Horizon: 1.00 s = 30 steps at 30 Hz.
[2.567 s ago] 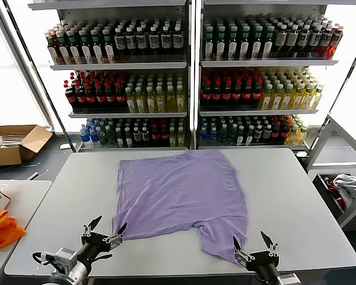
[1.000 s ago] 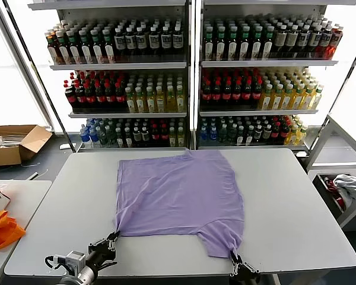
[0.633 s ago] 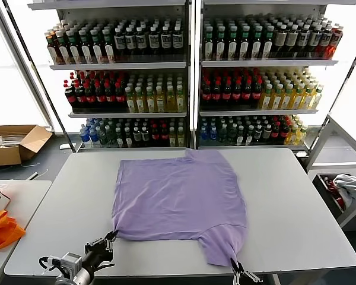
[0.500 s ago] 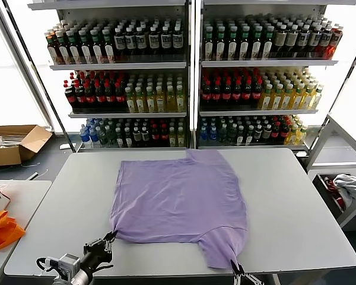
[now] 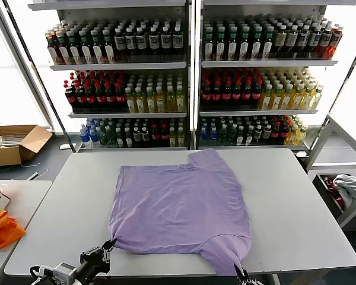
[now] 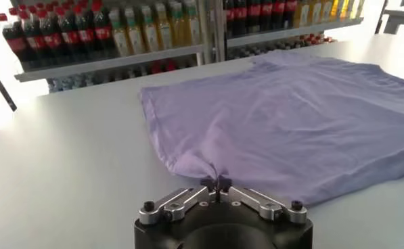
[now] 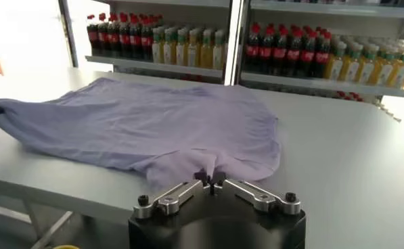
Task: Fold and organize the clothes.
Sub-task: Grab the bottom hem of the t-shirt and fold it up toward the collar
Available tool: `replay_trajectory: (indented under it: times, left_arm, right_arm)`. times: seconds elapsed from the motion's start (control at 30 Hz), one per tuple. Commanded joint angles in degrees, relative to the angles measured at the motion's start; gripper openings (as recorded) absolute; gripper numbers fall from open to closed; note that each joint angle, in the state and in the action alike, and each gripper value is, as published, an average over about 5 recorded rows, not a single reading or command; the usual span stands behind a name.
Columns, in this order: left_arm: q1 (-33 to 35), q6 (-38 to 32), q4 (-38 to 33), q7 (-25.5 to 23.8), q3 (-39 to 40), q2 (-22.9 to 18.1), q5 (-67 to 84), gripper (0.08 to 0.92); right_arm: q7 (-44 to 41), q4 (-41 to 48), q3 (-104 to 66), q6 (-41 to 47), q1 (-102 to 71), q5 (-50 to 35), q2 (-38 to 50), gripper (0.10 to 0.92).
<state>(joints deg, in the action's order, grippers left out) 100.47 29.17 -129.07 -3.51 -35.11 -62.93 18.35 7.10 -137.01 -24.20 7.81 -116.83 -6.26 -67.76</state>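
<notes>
both tools pinch the lavender t-shirt [image 5: 181, 208]: left tool [image 6: 216, 183] its near corner, right tool [image 7: 210, 180] a sleeve.

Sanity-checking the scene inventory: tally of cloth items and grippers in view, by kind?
Lavender T-shirt: 1
Orange cloth: 1
White-and-red cloth bundle: 1
Grippers: 2, left gripper and right gripper, jaws shut on a near corner and a sleeve of the shirt, respectively
Total: 5
</notes>
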Motion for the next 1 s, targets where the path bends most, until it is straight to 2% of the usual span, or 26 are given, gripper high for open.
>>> replay_trajectory:
  times: [0.03,0.33,0.6,0.8,1.0]
  left_arm:
    - [-4.5,0.6,0.0,0.1,0.4,3.3,2.7,0.086]
    - [-17.0,0.8,7.3,-0.7,3.7,4.7,4.9,0.086]
    - [-27.7,1.0,14.8,-1.3,6.7,6.5,6.4,0.086]
    - [-34.2,0.5,21.0,-1.8,10.0,5.4,5.8,0.086]
    - [-37.8,-0.5,26.7,-2.0,12.5,3.5,4.4,0.086]
  right_arm:
    - [0.7,-0.4,-0.7,0.3,7.5,-4.3,0.9,0.109]
    - [3.5,5.5,-0.1,2.6,23.9,-11.3,4.0,0.109]
    - [4.0,14.7,3.0,4.1,37.8,-16.1,6.9,0.109]
    - [4.1,22.7,6.6,4.6,46.0,-17.2,8.0,0.109]
    - [3.8,31.9,11.0,5.6,53.1,-17.0,7.2,0.109]
